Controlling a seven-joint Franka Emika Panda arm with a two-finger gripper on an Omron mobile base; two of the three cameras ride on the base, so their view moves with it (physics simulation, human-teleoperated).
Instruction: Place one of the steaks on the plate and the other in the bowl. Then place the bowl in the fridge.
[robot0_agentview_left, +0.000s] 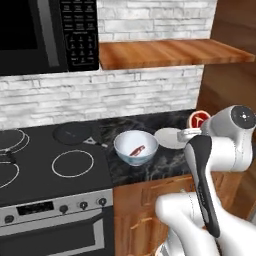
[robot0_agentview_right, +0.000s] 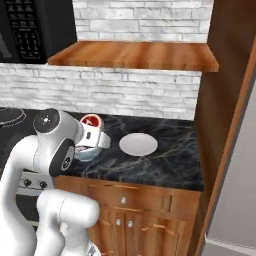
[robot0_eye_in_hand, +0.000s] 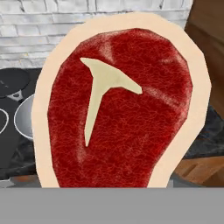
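Note:
One steak (robot0_agentview_left: 199, 119) (robot0_agentview_right: 91, 121) (robot0_eye_in_hand: 118, 109), red with a pale fat rim, hangs upright above the counter, and my gripper (robot0_agentview_left: 196, 127) (robot0_agentview_right: 92, 129) is shut on its lower edge; the meat hides the fingers in the hand view. The other steak (robot0_agentview_left: 137, 150) lies inside the bowl (robot0_agentview_left: 125, 150) (robot0_agentview_right: 85, 153) (robot0_eye_in_hand: 24, 118), which stands on the dark counter left of the held one. The flat white plate (robot0_agentview_left: 169, 137) (robot0_agentview_right: 138, 144) sits bare just right of the bowl, below and beside my hand. The fridge's grey side (robot0_agentview_right: 237, 180) edges the far right.
A black cooktop (robot0_agentview_left: 72, 163) with a dark round pan (robot0_agentview_left: 75, 133) lies left of the bowl. Overhead are a black microwave (robot0_agentview_left: 45, 30) and a wooden shelf (robot0_agentview_left: 170, 52). A tall wooden cabinet wall (robot0_agentview_right: 225, 90) bounds the counter on the right.

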